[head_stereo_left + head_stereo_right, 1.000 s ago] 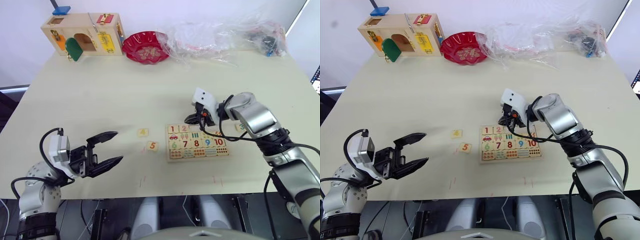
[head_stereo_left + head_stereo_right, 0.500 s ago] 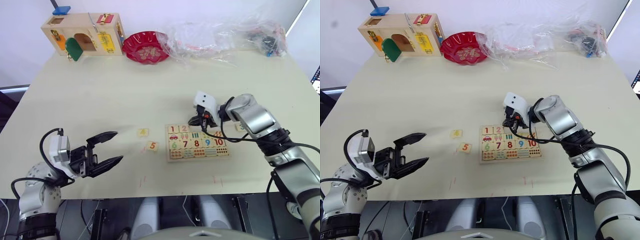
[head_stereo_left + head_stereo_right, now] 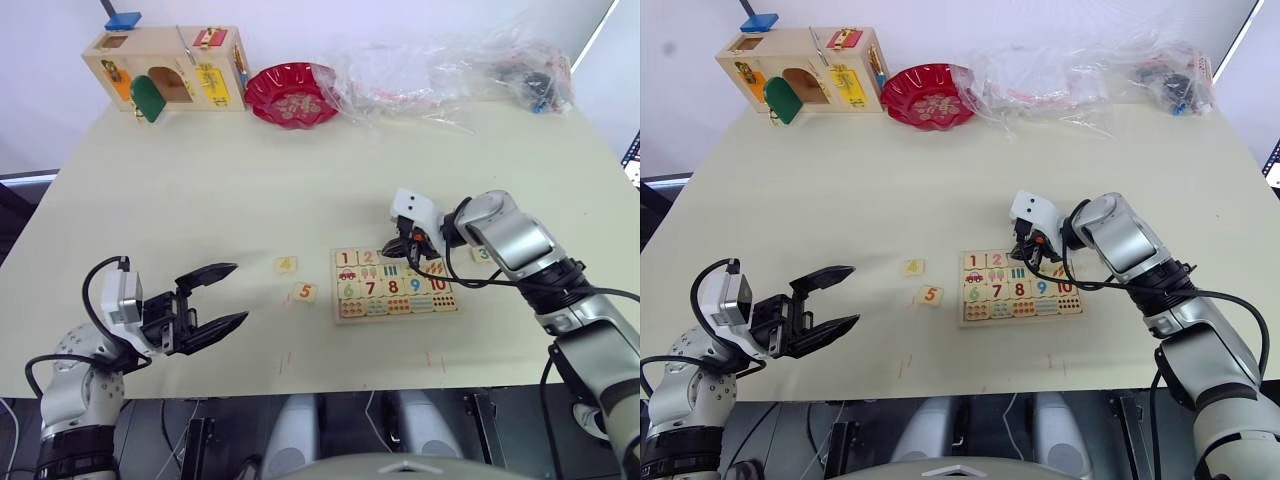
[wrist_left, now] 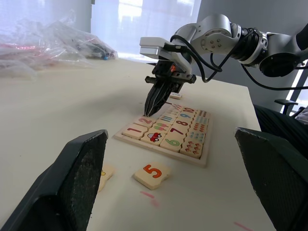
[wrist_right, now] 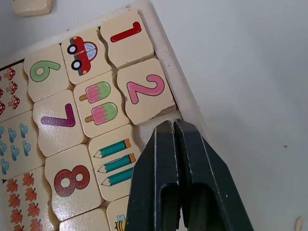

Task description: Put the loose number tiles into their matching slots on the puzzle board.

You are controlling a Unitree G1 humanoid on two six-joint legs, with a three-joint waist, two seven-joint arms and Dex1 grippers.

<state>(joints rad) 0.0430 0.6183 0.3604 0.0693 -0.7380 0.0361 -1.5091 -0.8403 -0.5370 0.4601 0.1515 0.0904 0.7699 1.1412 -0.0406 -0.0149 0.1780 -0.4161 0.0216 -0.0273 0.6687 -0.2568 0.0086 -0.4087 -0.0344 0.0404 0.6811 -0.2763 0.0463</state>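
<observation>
A: Head views first. Where's the flat pale wooden puzzle board (image 3: 396, 285)?

B: On the cream table (image 3: 250, 180), near its front edge, right of centre. The right gripper (image 3: 408, 247) points down at the board's top row, where tiles 1 and 2 sit seated. Two loose pale square wooden tiles lie on the table left of the board: the yellow 4 tile (image 3: 286, 265) and, nearer the front edge, the orange 5 tile (image 3: 306, 292). Another small tile (image 3: 481, 254) lies right of the board (digit partly hidden by the arm).

A: Left side?

B: The left gripper (image 3: 222, 296) hovers spread wide, nothing in it, well apart from the tiles.

A: Left wrist view?

B: Its two black fingers (image 4: 79, 178) stand far apart. The 5 tile lies between them on the table, with the board beyond, and the right gripper's tip is down at the slot next to the 2.

A: Right wrist?

B: Fingers (image 5: 166, 178) pressed together, empty, over the bare slot (image 5: 149, 126) just beside the pink 2 tile (image 5: 146, 91); the red 1 tile (image 5: 126, 39) sits next to that.
</observation>
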